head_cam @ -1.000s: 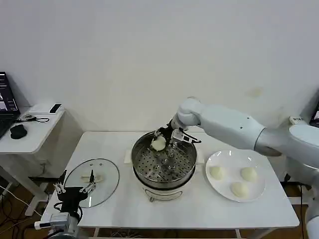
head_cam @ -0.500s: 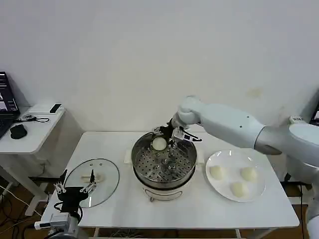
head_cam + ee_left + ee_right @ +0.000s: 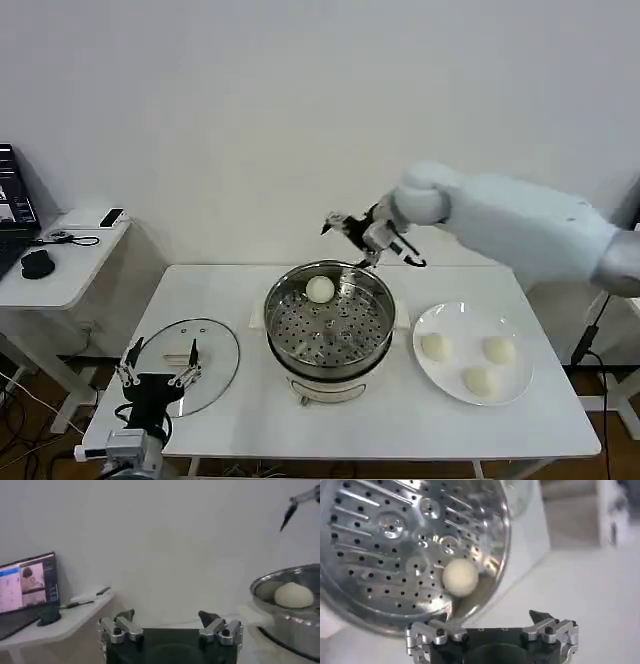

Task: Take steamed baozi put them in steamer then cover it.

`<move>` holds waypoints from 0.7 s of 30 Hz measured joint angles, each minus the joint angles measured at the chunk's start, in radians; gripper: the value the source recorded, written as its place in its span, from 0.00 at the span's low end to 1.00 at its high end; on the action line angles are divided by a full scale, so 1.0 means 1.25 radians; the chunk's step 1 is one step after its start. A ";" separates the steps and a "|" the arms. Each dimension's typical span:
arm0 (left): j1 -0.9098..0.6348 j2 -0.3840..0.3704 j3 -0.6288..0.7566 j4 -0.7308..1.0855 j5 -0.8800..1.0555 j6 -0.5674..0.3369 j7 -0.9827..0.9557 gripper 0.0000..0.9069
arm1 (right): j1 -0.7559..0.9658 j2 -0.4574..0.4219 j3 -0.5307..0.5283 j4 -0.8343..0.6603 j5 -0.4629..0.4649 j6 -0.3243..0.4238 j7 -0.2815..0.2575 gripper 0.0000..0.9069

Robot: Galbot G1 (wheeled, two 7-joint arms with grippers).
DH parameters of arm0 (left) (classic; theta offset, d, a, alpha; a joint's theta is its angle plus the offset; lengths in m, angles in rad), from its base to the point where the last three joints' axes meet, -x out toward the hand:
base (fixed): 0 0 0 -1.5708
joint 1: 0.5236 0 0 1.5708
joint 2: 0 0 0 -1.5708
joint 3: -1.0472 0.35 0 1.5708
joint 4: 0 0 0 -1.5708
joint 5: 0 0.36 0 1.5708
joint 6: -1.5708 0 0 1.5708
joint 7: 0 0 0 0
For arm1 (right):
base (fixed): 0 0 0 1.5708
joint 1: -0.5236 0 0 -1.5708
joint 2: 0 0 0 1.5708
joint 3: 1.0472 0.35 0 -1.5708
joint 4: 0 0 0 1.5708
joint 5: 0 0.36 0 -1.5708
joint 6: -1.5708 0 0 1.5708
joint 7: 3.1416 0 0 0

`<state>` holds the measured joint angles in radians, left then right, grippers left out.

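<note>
Since a second ago the right gripper (image 3: pixel 352 238) has let go of one bao (image 3: pixel 320 289) and risen clear of the steamer (image 3: pixel 330 325); its jaws now stand apart and empty, up and back from the far rim. That bao sits just below and ahead of it on the perforated tray, close against the far wall. Three more baozi (image 3: pixel 433 346) lie on the plate (image 3: pixel 443 385), down and to the gripper's right, beside the steamer.

The left gripper (image 3: pixel 158 368) waits high over the table's near-left corner, fingers spread and holding nothing, with the lid (image 3: pixel 210 372) flat on the table just beyond it.

My read: one bun of four is in, so the plate comes next. These buns look light, soft and smooth-skinned, so a hard pinch would likely dent or tear them. Best to straddle one across its widest part, fingers low on the sides, and close gently. The glass lid is stiff, heavier and breakable; its central knob (image 3: pixel 185 355) is the sensible place to grip.
</note>
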<state>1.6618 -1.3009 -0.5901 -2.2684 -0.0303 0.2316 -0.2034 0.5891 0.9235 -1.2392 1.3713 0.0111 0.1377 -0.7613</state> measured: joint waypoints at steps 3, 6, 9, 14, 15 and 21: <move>-0.003 0.008 0.000 -0.003 0.000 0.001 0.001 1.00 | 0.014 -0.066 -0.009 0.036 0.036 -0.068 -0.008 1.00; -0.009 0.017 0.007 -0.003 0.006 0.001 0.002 1.00 | 0.016 -0.134 -0.016 0.071 0.072 -0.128 -0.011 1.00; -0.013 0.022 0.013 -0.003 0.012 0.002 0.002 1.00 | 0.016 -0.199 -0.029 0.106 0.101 -0.178 -0.012 1.00; -0.016 0.026 0.024 -0.003 0.021 0.001 0.005 1.00 | -0.004 -0.291 -0.043 0.142 0.124 -0.237 -0.017 1.00; -0.016 0.028 0.025 -0.002 0.022 0.000 0.005 1.00 | -0.013 -0.304 -0.043 0.146 0.127 -0.245 -0.018 1.00; -0.021 0.037 0.025 0.004 0.026 0.001 0.008 1.00 | -0.098 -0.352 -0.006 0.149 0.138 -0.273 -0.031 1.00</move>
<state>1.6354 -1.2551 -0.5583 -2.2634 0.0018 0.2325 -0.1939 0.4661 0.4835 -1.2462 1.5581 0.1838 -0.2038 -0.8006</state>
